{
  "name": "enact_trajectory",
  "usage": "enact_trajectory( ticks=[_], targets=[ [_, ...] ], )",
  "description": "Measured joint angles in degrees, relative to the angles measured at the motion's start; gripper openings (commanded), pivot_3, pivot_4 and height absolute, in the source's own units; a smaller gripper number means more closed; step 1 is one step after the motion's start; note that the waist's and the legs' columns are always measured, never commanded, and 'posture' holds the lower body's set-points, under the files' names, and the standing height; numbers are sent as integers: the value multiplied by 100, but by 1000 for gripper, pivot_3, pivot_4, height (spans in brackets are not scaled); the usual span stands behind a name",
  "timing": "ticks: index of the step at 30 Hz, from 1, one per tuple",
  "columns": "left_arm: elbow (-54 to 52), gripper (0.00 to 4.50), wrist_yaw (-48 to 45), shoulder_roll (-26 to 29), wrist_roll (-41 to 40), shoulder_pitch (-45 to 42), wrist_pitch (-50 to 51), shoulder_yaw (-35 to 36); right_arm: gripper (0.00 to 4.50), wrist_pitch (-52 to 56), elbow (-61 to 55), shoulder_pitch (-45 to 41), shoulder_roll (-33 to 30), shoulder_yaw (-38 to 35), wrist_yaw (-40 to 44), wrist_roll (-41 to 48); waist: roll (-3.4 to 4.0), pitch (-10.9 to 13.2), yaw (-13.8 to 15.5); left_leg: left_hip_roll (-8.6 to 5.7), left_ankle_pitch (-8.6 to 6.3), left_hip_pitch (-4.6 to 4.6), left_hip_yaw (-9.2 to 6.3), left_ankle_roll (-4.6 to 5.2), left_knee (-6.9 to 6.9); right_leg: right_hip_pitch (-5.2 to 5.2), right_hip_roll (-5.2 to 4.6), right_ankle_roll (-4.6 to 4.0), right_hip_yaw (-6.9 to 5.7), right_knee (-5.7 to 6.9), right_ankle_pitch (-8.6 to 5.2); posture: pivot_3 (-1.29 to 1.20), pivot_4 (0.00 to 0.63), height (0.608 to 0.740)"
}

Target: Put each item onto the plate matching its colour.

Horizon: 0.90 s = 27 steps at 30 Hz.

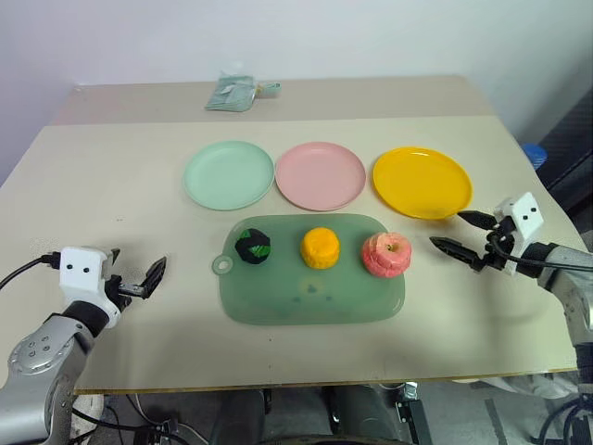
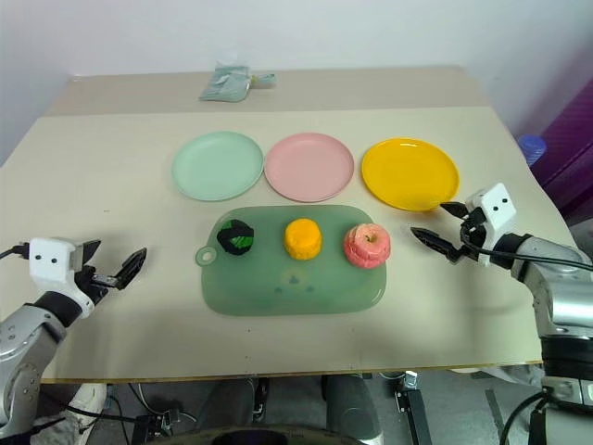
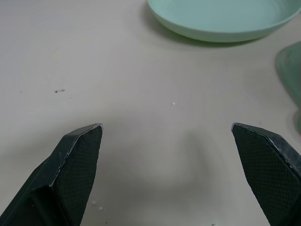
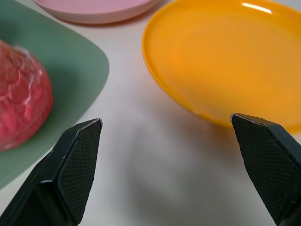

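Apple (image 1: pixel 385 255) sits nearest my right gripper (image 1: pixel 459 232), whose jaws stand wide apart and hold nothing, hovering over bare table (image 1: pixel 111 185) just beside the board (image 1: pixel 306 301) and near the yellow plate (image 1: pixel 422 182). My left gripper (image 1: pixel 139 279), also spread wide and empty, hangs over the table well apart from the board's ring tab. Outward from the hands, all three items rest in a row on the board: the green ball (image 1: pixel 252 246) toward my left, the orange fruit (image 1: pixel 321 247) in the middle, the apple toward my right. Beyond them the mint plate (image 1: pixel 228 174), pink plate (image 1: pixel 321 175) and yellow plate lie side by side, each bare. A pale packet (image 1: pixel 236 93) lies at the far edge. By my reading nothing is sorted yet; all three placements remain, and the apple looks the likeliest first pick.
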Motion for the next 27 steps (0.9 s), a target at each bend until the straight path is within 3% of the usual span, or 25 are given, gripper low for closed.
enact_trajectory(
  ticks=[10, 18, 27],
  targets=[
    [-229, 4500, 224, -163, -36, -2, 147, -4, 4473, -236, 61, -49, 164, 23, -400, -202, 0, 0, 7, -1, 0, 0, -1, 0, 1, 1, 1, 0, 0, 1, 0, 0, 150, 740],
    [247, 4500, 228, -163, -130, -849, 122, -5, 4473, -283, -240, 47, 328, -65, -928, -236, 1, -1, 11, -3, 0, 0, -1, 0, 1, 1, 2, 0, -1, 2, 0, 0, 150, 740],
    [850, 4500, -230, -106, -242, -1840, 178, -567, 4473, 195, -1105, 484, 489, -496, -1335, 113, 0, 0, 19, -4, 0, -3, -2, -1, 3, 0, 3, 1, -2, 2, 0, 0, 150, 740]
  ],
)
